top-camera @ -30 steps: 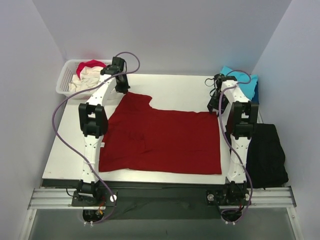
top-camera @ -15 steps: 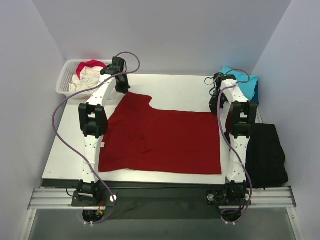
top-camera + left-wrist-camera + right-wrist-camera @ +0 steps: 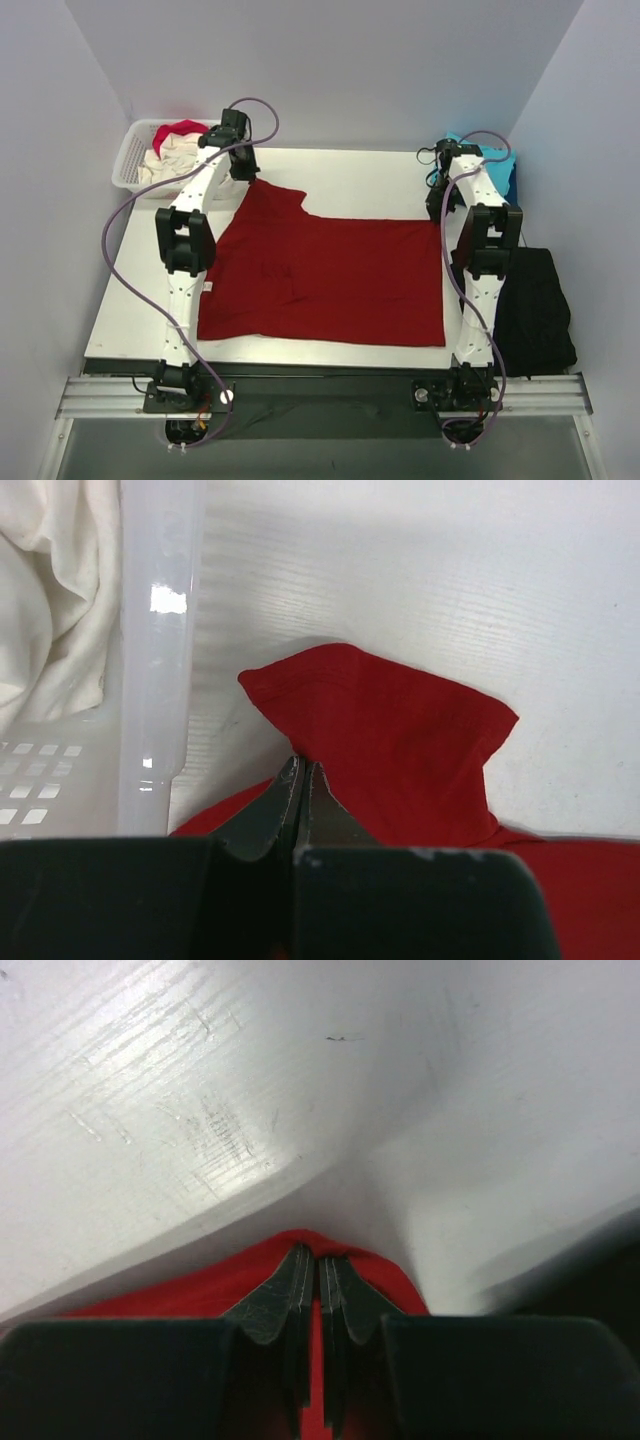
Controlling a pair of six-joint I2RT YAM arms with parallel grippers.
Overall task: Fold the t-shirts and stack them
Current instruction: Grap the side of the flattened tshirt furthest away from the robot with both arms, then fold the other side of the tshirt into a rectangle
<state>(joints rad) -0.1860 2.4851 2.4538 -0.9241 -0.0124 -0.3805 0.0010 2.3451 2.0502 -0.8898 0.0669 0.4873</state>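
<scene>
Closes right gripper [image 3: 318, 1260] on far right corner of spread dark red cotton t-shirt [image 3: 330, 280], open a moment ago; holds left gripper [image 3: 300, 767] pinched on far left sleeve. Looks ready for the fold.

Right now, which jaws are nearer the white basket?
Left. The left jaws pinch the dark red t-shirt beside the basket; the right jaws hold its opposite far corner.
</scene>
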